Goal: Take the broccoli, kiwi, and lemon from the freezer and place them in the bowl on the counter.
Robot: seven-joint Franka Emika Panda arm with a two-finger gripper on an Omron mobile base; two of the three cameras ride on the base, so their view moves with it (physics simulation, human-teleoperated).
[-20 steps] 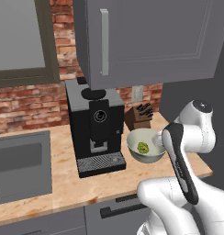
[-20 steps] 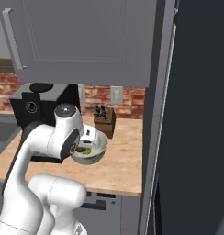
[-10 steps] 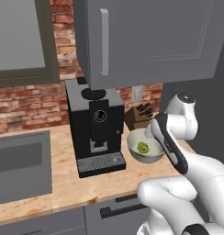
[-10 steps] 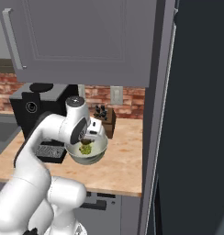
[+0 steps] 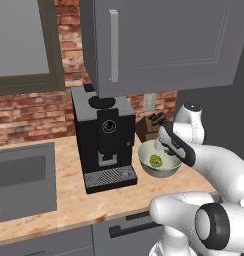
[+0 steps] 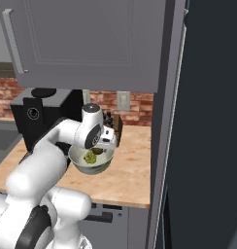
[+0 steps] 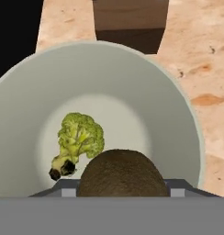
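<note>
1. The small dark brown egg-shaped kiwi (image 7: 123,173) sits right at the robot's two-finger gripper (image 7: 123,190), and it hangs over the wide round pale grey-green bowl (image 7: 132,82).
2. The fingers look pinched on the kiwi, one on each side, about half way shut. The finger tips show on either side of the fruit.
3. The kiwi's long side runs across the hand view, from one finger to the other. Which end is which I cannot tell.
4. The bowl is straight below the kiwi, so I think the next move is just to let go and let it drop in.
5. The small bumpy yellow-green broccoli (image 7: 79,137) already lies in the bowl, a bit to the side of the kiwi. Its pale stem points toward the gripper and its bumpy head points away.
6. The bowl stands on the light tan stone counter (image 5: 64,195), just beside the black coffee machine (image 5: 106,142) and in front of the brown knife block (image 5: 151,127).
7. The yellow lemon is not in the bowl yet, so that one is left to fetch.
</note>
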